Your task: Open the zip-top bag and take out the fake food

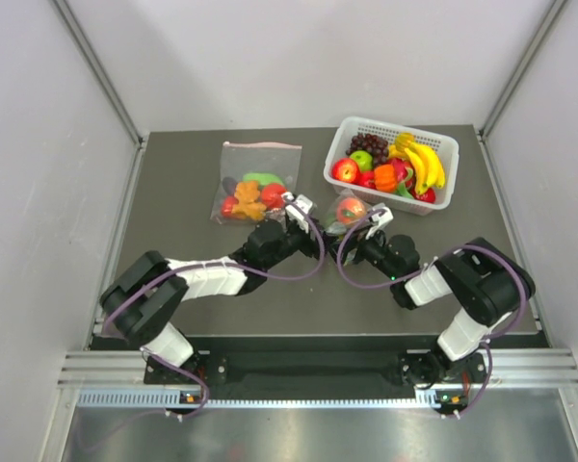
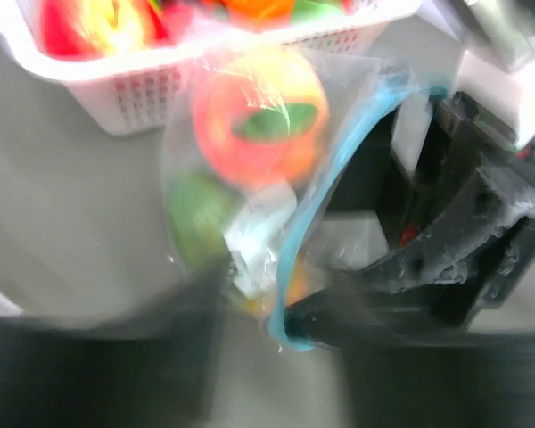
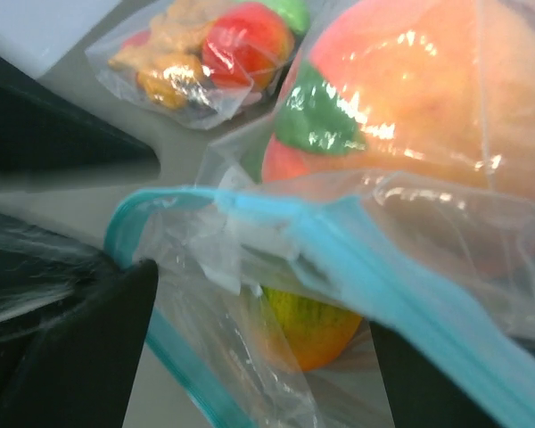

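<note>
Clear plastic on the zip-top bag point(image 2: 276, 192), with a teal-blue zip strip along its edge and a patch of white print. Inside it is the fake food point(image 2: 259, 116): 1 glossy peach-red and orange piece with a green leaf mark, a green piece point(image 2: 196, 214) below it, and an orange-yellow piece point(image 3: 308, 330) tinged green. Out on the dark grey surface point(image 1: 173, 192), the larger clear bag point(image 1: 258, 183) wears a pink-red strip, with red, green and brown showing within. White basket point(image 1: 443, 154) with lattice-patterned walls: yellow bananas point(image 1: 424, 166), dark purple grapes point(image 1: 368, 144), plus reds, an orange and a green. The 2 arms point(image 1: 207, 277) are black and white, looped with purple cables point(image 1: 352, 281).
</note>
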Robot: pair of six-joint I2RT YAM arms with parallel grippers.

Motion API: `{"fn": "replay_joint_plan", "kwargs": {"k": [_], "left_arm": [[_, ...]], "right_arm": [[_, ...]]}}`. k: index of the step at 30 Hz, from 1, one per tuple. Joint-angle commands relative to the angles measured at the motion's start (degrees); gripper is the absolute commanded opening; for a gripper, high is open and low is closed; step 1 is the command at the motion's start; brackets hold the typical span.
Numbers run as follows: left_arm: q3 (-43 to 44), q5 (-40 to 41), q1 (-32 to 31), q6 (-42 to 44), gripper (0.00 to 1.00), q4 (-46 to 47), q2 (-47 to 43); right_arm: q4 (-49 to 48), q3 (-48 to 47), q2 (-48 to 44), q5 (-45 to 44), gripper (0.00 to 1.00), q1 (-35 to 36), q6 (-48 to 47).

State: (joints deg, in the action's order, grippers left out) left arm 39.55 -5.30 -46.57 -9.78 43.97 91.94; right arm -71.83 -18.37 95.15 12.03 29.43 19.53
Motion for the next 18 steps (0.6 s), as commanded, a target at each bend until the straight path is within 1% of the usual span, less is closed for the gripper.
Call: {"fn": "replay_joint_plan", "kwargs": {"k": [1, 4, 6, 7, 9, 10, 11, 13, 16, 18], "left_arm": [[-2.80, -4.10, -0.63, 0.11, 0.82, 2.61, -6.57], [-7.02, -3.49, 0.15, 0.90, 0.93, 4.46, -11.76], [-8.78, -4.10, 1.21, 0.82, 0.93, 4.29, -13.45], [-9.40, -5.24, 2.95, 0.73, 0.93, 4.81, -14.59], [-12.20, -10.14, 5.25, -0.41, 0.94, 7.00, -15.21], [-13.35, -16.35, 7.52, -1.20, 0.95, 12.06, -15.04], [-15.53, -18.58, 8.33, -1.29, 0.95, 14.28, -14.69], [-16.08, -22.10, 8.77, -0.07, 0.95, 16.85, -12.16], [-12.06, -25.79, 8.86, 3.70, 0.94, 14.83, -6.18], [-11.69, -27.48, 9.21, 3.54, 0.94, 18.07, -3.10]], "right_arm": [[-18.52, -0.35, -3.66, 1.41, 0.95, -0.51, -0.02], [-18.61, 0.18, -3.92, 1.85, 0.95, -1.48, 0.51], [-19.22, 0.35, -3.92, 2.64, 0.95, -2.18, 1.47], [-19.57, 0.44, -3.92, 2.91, 0.95, -2.45, 1.82], [-19.84, 0.53, -3.92, 3.52, 0.95, -3.15, 3.49], [-19.84, 0.44, -4.01, 3.79, 0.95, -4.11, 4.37], [-20.01, 0.35, -3.92, 5.18, 0.95, -4.73, 5.86], [-21.23, 0.18, -3.75, 6.68, 0.95, -6.22, 7.53], [-22.73, -0.17, -3.57, 10.02, 0.95, -7.72, 11.14], [-22.74, -0.26, -4.18, 11.96, 0.95, -8.42, 13.07]]}}
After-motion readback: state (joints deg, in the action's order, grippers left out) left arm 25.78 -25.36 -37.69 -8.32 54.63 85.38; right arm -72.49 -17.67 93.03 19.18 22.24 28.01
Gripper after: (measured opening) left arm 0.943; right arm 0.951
